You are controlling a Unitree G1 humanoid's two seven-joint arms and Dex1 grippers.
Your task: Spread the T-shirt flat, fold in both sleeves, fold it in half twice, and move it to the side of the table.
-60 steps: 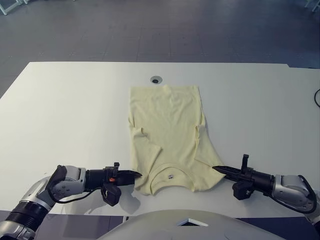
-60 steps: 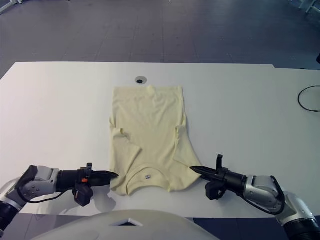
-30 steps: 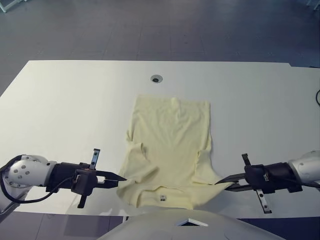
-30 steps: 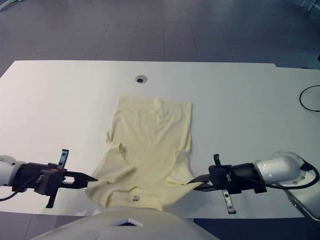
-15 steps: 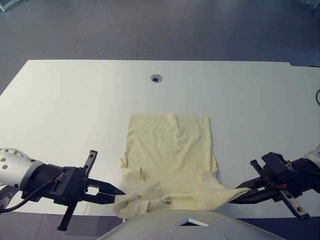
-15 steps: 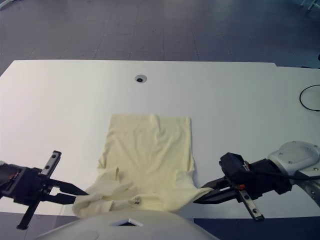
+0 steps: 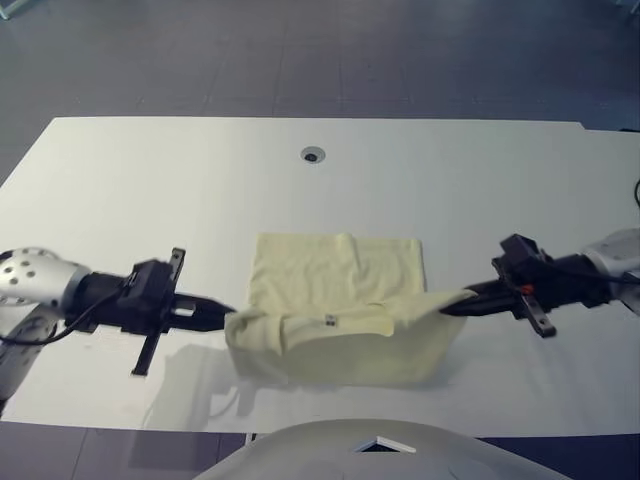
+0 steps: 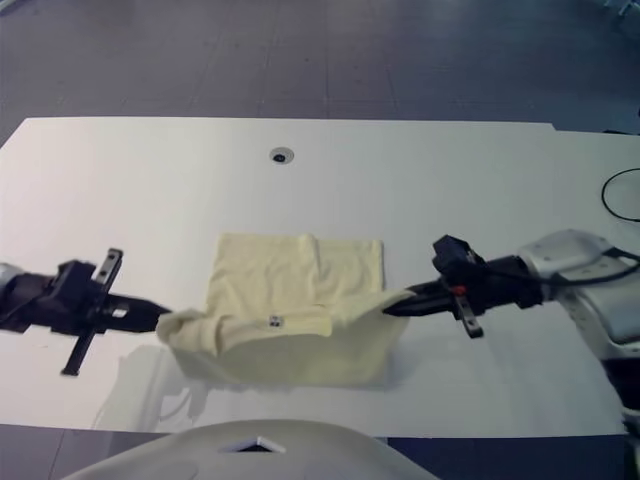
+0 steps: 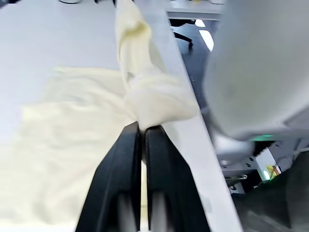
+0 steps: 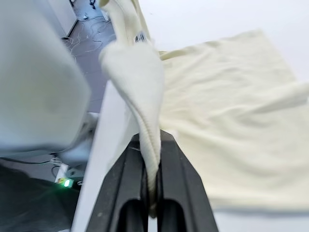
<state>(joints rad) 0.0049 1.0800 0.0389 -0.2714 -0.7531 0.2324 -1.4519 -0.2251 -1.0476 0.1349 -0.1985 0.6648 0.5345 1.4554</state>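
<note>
— T-shirt [image 7: 345, 300] first: where is it on the table [image 7: 150, 180]?

— Pale yellow, about the middle of the white top and toward the near edge. Its hem end lies flat on the surface, well short of the small round hole [image 7: 313, 155] in the tabletop.

— And the collar end?

— Raised off the surface. It is strung between the two grippers, and the cloth drapes down from that held line to the table, so the near side hangs like a short curtain. A small neck label [image 7: 328, 321] shows roughly midway along the raised edge. A shadow falls on the table below it and to the left.

— What about the left gripper [image 7: 224, 311]?

— Clamped on the shirt's left end. Its wrist view shows the two black fingers [image 9: 124, 164] pressed close together, with a bunched wad of fabric right at their tips. The arm comes in low from the left side, pointing toward the middle of the table.

— And the right gripper [image 7: 452, 306]?

— Much the same, pinched tight on the right end. In its wrist view a fold of cloth runs down between the fingers [image 10: 176, 166], which close on it. That arm comes in from the right side, so the two grippers point toward each other with the shirt stretched between them.
</note>
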